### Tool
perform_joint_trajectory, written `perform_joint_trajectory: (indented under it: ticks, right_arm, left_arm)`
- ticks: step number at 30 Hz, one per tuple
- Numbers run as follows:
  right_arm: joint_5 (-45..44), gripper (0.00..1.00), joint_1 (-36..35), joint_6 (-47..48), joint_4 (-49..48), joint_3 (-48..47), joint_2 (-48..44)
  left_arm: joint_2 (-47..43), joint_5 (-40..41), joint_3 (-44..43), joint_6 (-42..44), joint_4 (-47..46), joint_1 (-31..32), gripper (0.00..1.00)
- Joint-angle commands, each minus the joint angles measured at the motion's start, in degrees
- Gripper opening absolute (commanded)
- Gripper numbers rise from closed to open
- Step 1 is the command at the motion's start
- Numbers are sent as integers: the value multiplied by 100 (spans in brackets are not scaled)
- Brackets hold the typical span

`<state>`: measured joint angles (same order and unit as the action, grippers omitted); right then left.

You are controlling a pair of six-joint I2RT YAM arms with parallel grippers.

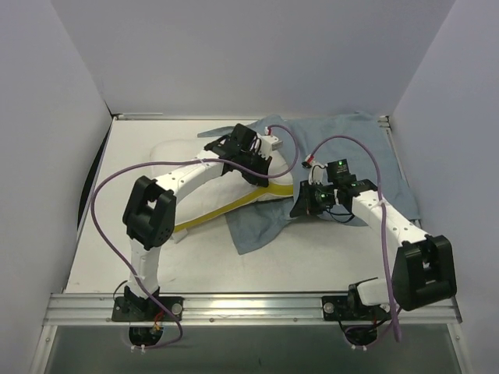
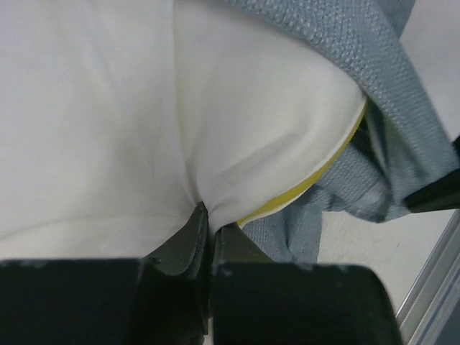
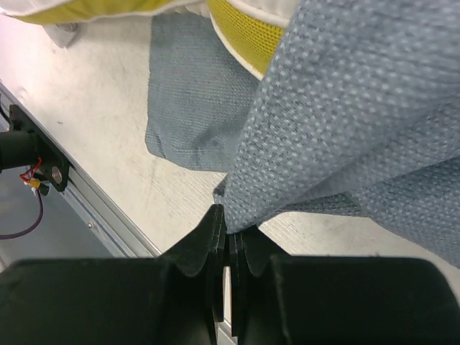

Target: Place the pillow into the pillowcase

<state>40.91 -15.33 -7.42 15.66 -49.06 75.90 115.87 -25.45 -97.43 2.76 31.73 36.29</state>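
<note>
The white pillow (image 1: 222, 199) with its yellow piped edge (image 1: 234, 206) lies mid-table, its right end tucked under the grey-blue pillowcase (image 1: 343, 148). My left gripper (image 1: 257, 167) is over the pillow's right part. In the left wrist view it (image 2: 208, 224) is shut on a pinch of the pillow's white cover (image 2: 251, 129), with pillowcase cloth (image 2: 388, 144) draped beside it. My right gripper (image 1: 300, 204) is at the pillowcase's near edge. In the right wrist view it (image 3: 231, 228) is shut on a fold of the pillowcase (image 3: 345, 129), held up off the table, with the pillow's yellow edge (image 3: 244, 25) behind it.
A flap of the pillowcase (image 1: 257, 226) lies flat on the table in front of the pillow. The aluminium front rail (image 1: 249, 304) runs along the near edge and also shows in the right wrist view (image 3: 93, 208). White walls close in the left, back and right. Purple cables loop over both arms.
</note>
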Motion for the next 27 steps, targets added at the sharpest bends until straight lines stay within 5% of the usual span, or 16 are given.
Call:
perform_joint_trajectory:
  ticks: [1, 10, 14, 16, 17, 18, 21, 22, 25, 27]
  right_arm:
    - [286, 0, -66, -23, 227, -304, 416]
    - [708, 0, -954, -856, -107, -631, -13]
    - [963, 0, -726, -1051, -142, -859, -13]
    - [928, 13, -725, -1130, -160, -921, -145]
    - [919, 30, -752, -1139, -151, -904, -180]
    - [945, 49, -734, -1104, -90, -904, -198]
    - [876, 56, -463, -244, 1033, -1183, -207]
    - [858, 59, -53, -25, 1410, -1289, -224]
    - [353, 65, 329, 397, 1859, -1974, -76]
    - [-124, 62, 189, 898, 1941, -2360, 73]
  left_arm:
    - [-371, -276, 144, -751, -1387, 140, 0]
    - [-645, 470, 777, -2507, -1695, -131, 0]
    - [-960, 708, 1373, -2159, -1669, -158, 0]
    - [-1233, 412, 1656, -1895, -1617, -193, 0]
    - [-1321, 192, 1770, -1789, -1599, -193, 2]
    - [-1487, -97, 1945, -1605, -1451, -193, 19]
    - [-1996, -951, 2104, -780, -733, -263, 43]
    - [-2164, -996, 2175, -412, -546, -324, 58]
    - [-2753, -980, 2246, 143, -36, -684, 78]
    - [-2851, -700, 2088, 460, 401, -860, 79]
